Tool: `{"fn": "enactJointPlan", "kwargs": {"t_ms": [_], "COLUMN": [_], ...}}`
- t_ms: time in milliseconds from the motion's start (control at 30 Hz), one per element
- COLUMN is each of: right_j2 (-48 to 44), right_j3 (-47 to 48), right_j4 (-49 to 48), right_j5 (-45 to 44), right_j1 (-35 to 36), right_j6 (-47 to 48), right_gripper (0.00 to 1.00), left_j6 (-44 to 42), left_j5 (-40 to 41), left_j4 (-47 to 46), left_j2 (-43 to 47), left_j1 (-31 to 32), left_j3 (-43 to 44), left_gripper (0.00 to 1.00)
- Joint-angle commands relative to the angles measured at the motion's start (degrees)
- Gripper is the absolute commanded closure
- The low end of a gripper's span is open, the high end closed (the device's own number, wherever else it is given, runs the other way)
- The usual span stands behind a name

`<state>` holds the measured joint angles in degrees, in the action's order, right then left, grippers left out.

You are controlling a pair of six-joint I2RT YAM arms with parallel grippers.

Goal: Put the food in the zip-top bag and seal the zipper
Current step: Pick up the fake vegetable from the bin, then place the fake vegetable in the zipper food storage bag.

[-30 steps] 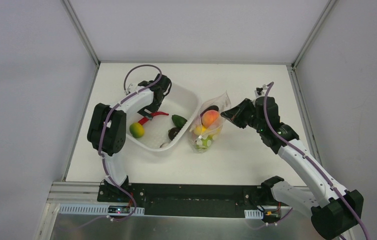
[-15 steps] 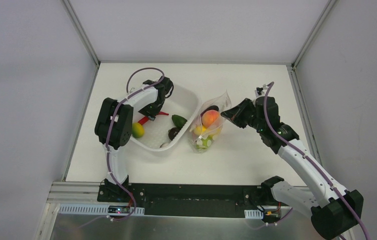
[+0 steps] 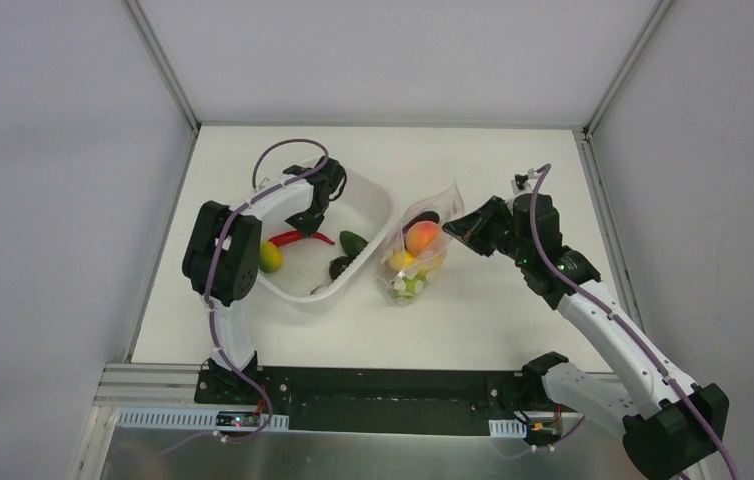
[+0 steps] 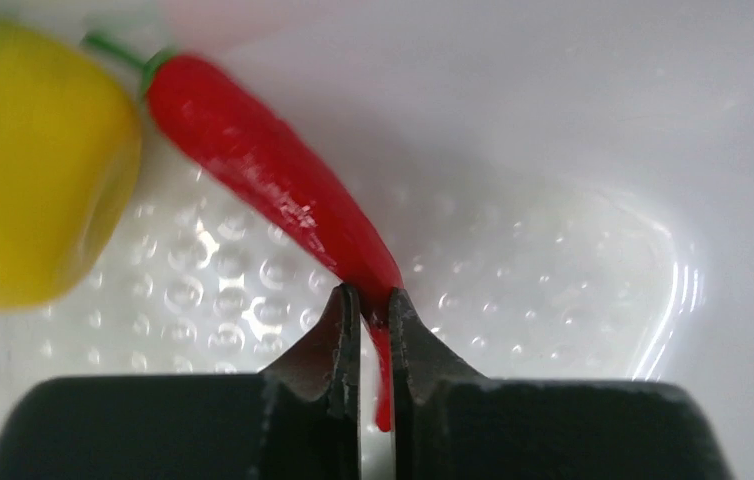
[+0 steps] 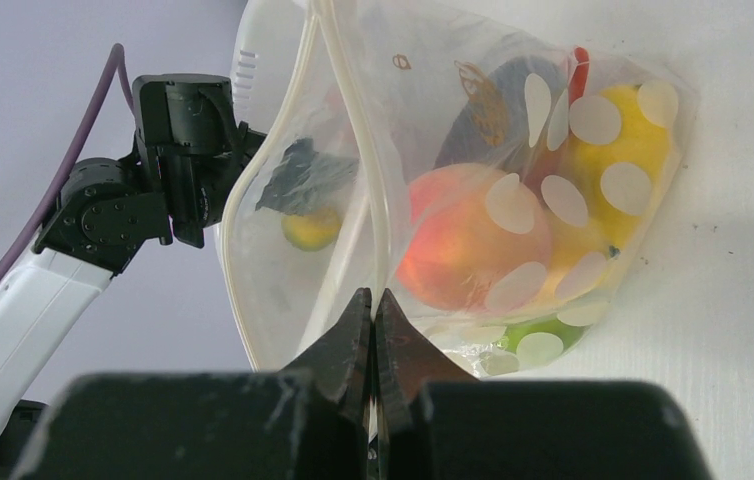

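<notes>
Newly closed, left claw (image 4: 374, 302) pinches the glossy red chili (image 4: 273, 180) — right claw (image 5: 373, 300) seemingly nips dotted bag (image 5: 553, 200).

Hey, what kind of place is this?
Likely a robot lab test cell: left arm and right arm bolted at a white table, plain grey panels around, toy food in a tub and a bag.

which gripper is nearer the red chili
Left. The left gripper has its jaws shut on the tip of the red chili in the white tub; the right gripper is beside the tub, pinching the zip-top bag.
</notes>
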<state>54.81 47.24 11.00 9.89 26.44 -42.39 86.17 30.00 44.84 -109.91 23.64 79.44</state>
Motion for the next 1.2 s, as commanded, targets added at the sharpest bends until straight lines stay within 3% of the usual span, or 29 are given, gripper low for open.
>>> {"fn": "enactJointPlan", "kwargs": {"t_ms": [0,500,867,1167], "right_j2": [-1.9,-3.0,-1.2,-2.3], "right_j3": [1.1,0.5,1.2,1.4], "right_j4": [-1.3,-0.7,-2.0,-2.5], "right_j5": [-0.1,-0.1,1.5,1.5], "right_j1": [-0.3,-0.2,-0.2,-0.2], "right_j6": [0.2,0.0,-0.8,-1.2], "right_gripper": [1.00,1.00,1.00,1.00], "left_j6": [-3.5,-9.8,-34.1,-46.5], "left_j5": [-0.8,5.8,10.2,1.2], "left_j4": [-1.1,-6.1,-21.0,-35.0], "left_j2": [6.0,19.0,33.3,42.4], "left_j1": [0.0,1.8,9.3,14.7], "left_j3": [-3.6,-9.5,-9.4,-10.2], "left_gripper": [1.00,1.00,1.00,1.00]}}
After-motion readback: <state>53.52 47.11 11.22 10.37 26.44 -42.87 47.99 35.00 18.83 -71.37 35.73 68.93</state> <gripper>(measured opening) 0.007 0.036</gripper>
